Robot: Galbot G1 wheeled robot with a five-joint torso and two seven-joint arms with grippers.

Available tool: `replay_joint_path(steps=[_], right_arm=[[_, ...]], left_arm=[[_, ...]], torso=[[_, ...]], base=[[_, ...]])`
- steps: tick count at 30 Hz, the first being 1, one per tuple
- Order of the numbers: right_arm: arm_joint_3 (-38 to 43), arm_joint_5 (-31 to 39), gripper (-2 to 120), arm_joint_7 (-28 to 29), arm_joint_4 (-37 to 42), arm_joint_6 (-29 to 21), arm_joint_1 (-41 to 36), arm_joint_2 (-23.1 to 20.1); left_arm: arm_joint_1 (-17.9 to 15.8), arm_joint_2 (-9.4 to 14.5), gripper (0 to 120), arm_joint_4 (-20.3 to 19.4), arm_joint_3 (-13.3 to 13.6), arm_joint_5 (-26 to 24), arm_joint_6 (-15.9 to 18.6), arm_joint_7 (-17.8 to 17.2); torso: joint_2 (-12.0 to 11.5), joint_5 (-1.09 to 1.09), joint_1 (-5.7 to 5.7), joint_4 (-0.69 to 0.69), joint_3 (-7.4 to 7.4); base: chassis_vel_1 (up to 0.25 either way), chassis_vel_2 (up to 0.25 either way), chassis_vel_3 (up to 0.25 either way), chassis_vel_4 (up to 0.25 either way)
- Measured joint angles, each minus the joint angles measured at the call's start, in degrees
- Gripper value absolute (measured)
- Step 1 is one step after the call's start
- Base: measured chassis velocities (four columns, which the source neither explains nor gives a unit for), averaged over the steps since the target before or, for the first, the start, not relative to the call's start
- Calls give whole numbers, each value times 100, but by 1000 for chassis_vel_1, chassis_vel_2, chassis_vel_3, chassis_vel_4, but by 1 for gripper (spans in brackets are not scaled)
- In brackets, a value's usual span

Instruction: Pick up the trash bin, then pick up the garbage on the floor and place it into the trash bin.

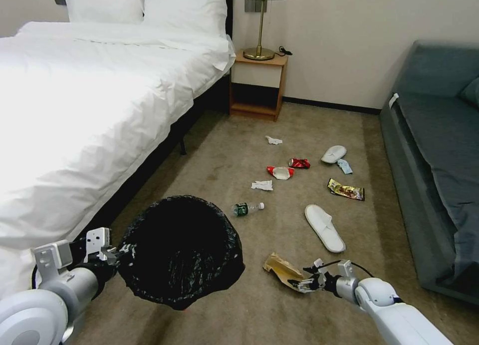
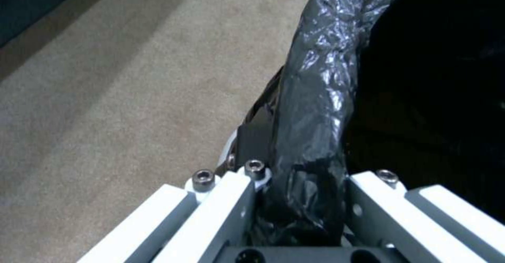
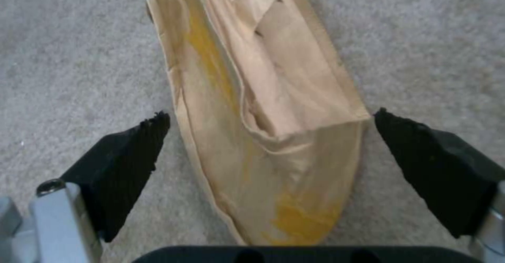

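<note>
The trash bin (image 1: 182, 250), lined with a glossy black bag, hangs above the carpet at the lower left. My left gripper (image 1: 109, 255) is shut on its rim (image 2: 310, 136), which runs between the white fingers (image 2: 231, 211). My right gripper (image 1: 302, 284) is low over the carpet and open. Its black pads (image 3: 126, 160) stand on either side of a crumpled brown paper bag (image 3: 274, 128), apart from it. Farther off lie more garbage: a green-labelled bottle (image 1: 247, 208), white tissues (image 1: 262, 185), a red-white wrapper (image 1: 281, 172), a red can (image 1: 299, 163), a gold wrapper (image 1: 346, 189) and two white slippers (image 1: 324, 227).
A white bed (image 1: 90, 110) runs along the left and a grey sofa (image 1: 439, 150) along the right. A wooden nightstand (image 1: 258, 83) with a lamp stands at the back wall. Open carpet lies between the bin and the brown bag.
</note>
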Motion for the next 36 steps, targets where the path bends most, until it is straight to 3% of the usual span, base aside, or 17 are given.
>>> replay_joint_path(steps=[5, 7, 11, 17, 26, 28, 36], right_arm=[[-1, -20, 88, 8, -125, 9, 50, 59], [-2, -49, 75, 9, -208, 15, 90, 93], [-2, -73, 67, 11, -287, 29, 127, 133], [1, -105, 38, 40, -381, 71, 164, 203], [38, -108, 14, 63, -368, 104, 131, 197], [78, -103, 2, 83, -327, 105, 93, 181], [272, -62, 0, 139, -108, 90, -35, 85]], left_arm=[[20, -30, 3, -2, 7, 11, 0, 11], [18, -36, 3, -3, 16, 13, 0, 17], [2, -37, 3, -1, 33, 16, 0, 23], [-16, -19, 3, 8, 46, 23, 0, 43], [-29, -18, 3, 17, 74, 31, 0, 51], [-31, -22, 3, 20, 78, 34, 0, 50], [-61, -24, 3, 52, 91, 39, 0, 28]], torso=[[0, -1, 0, 0, 0], [0, -1, 0, 0, 0], [0, -1, 0, 0, 0], [0, 0, 0, 0, 0], [0, 2, 0, 1, 0], [0, 1, 0, 1, 0], [0, 0, 0, -1, 0]], base=[[0, 0, 0, 0], [0, 0, 0, 0], [0, 0, 0, 0], [0, 0, 0, 0], [0, 0, 0, 0], [0, 0, 0, 0], [0, 0, 0, 0]])
